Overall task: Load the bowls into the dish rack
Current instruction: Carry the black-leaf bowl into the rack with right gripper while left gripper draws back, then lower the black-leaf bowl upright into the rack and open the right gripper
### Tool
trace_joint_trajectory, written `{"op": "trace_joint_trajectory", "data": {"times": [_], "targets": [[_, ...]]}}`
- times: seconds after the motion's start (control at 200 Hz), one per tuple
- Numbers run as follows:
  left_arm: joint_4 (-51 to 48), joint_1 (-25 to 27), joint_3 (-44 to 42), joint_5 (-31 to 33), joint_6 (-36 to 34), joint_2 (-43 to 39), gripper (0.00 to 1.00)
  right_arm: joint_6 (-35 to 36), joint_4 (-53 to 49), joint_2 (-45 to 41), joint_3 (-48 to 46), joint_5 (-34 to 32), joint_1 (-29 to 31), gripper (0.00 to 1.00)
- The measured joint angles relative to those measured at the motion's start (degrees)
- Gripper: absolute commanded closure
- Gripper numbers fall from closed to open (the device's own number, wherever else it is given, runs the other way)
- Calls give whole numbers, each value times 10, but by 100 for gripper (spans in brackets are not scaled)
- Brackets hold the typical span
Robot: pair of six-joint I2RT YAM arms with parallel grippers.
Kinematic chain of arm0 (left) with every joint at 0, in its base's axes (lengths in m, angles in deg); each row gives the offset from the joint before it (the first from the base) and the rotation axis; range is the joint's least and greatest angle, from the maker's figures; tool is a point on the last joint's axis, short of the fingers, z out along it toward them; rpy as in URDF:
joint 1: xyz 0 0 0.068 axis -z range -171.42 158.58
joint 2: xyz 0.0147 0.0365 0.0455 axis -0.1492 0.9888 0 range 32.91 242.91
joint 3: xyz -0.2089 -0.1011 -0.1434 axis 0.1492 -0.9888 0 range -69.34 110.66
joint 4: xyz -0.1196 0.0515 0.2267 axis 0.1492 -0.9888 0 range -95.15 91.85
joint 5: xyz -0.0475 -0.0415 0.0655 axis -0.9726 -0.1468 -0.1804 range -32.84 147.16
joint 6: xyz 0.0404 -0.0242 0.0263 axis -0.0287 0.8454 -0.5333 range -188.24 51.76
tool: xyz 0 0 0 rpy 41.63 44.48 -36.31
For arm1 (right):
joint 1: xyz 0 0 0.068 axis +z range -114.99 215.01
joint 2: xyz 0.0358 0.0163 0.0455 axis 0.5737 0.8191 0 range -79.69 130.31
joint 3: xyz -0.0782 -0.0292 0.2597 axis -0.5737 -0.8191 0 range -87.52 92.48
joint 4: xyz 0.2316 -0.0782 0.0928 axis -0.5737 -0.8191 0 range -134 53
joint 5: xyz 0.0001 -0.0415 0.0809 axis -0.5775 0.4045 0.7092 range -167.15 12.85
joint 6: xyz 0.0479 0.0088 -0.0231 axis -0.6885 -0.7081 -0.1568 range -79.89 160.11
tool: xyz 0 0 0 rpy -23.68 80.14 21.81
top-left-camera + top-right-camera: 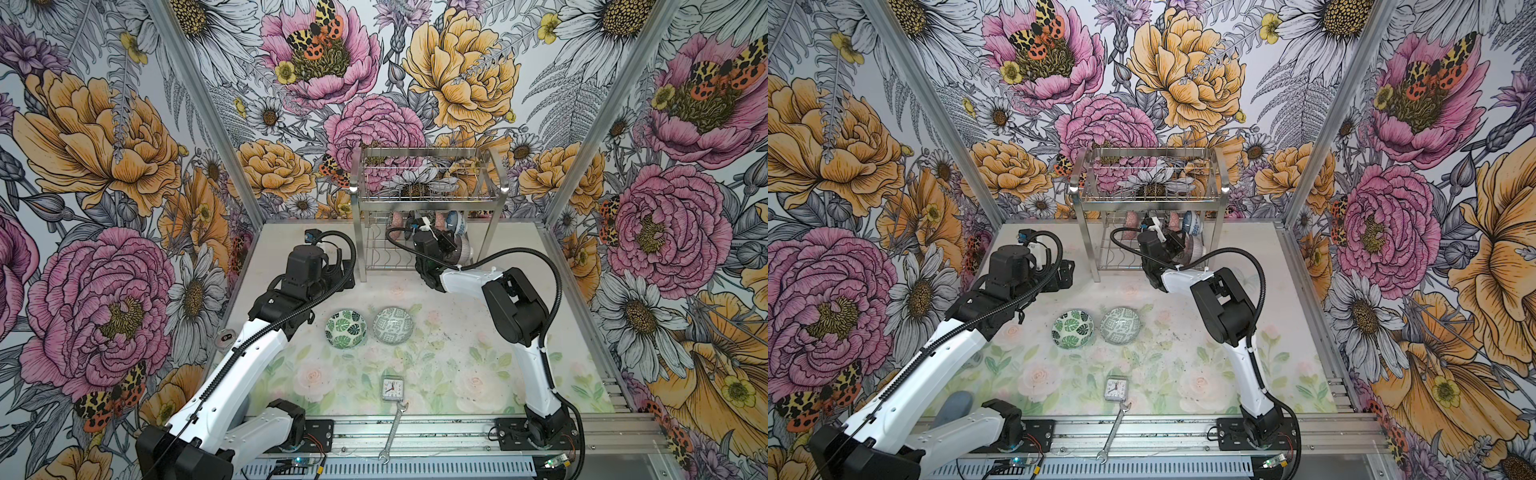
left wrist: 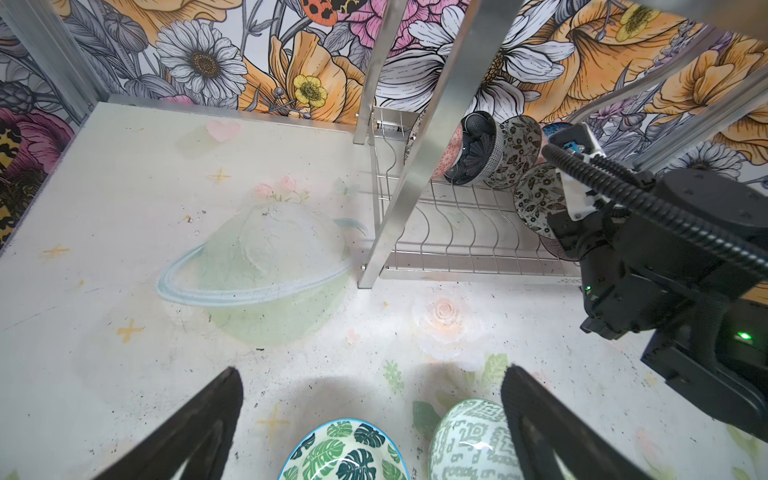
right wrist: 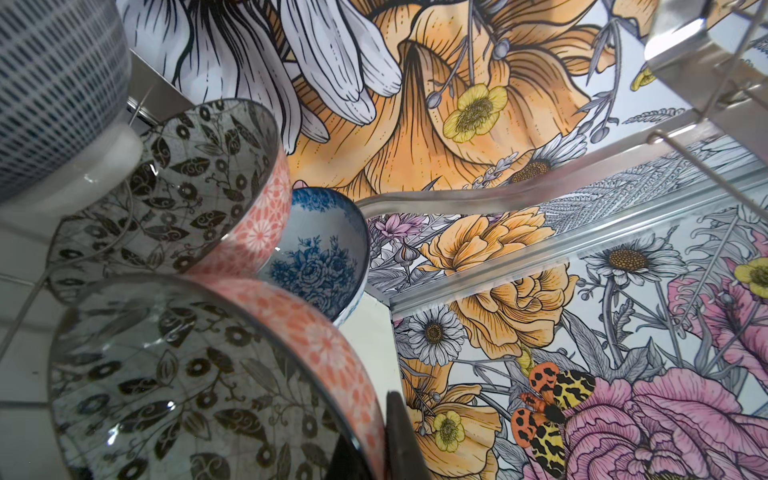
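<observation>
Flowered walls all round, pale painted counter underneath, and the dish rack sits at the back with a row of bowls standing on edge in its lower tier.

Right gripper is pinched tight on the rim of a pink-sided bowl, right in among them, close against a matching bowl and the blue-white bowl. Danger: one nudge could clatter the row, and letting go off a wire divider could let it roll. Both fingers show, but the slot beneath is hidden.

Left gripper hangs wide open above the counter by the leaf bowl and geometric bowl. They sit just beside each other, so dropping on one could clip the other. Both are cut off at the frame edge.
</observation>
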Motion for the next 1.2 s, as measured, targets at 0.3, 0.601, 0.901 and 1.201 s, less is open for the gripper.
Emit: {"op": "trace_joint_trajectory", "data": {"times": [0.3, 0.601, 0.901, 1.201], "targets": [[-2, 0, -2, -2, 0, 0, 1, 10, 9, 14, 2, -5, 0, 100], [-2, 0, -3, -2, 0, 0, 1, 4, -3, 15, 7, -4, 1, 90], [-2, 0, -3, -2, 0, 0, 1, -21, -23, 15, 7, 5, 15, 86], [-2, -3, -12, -2, 1, -2, 1, -44, -38, 15, 8, 14, 21, 76]]}}
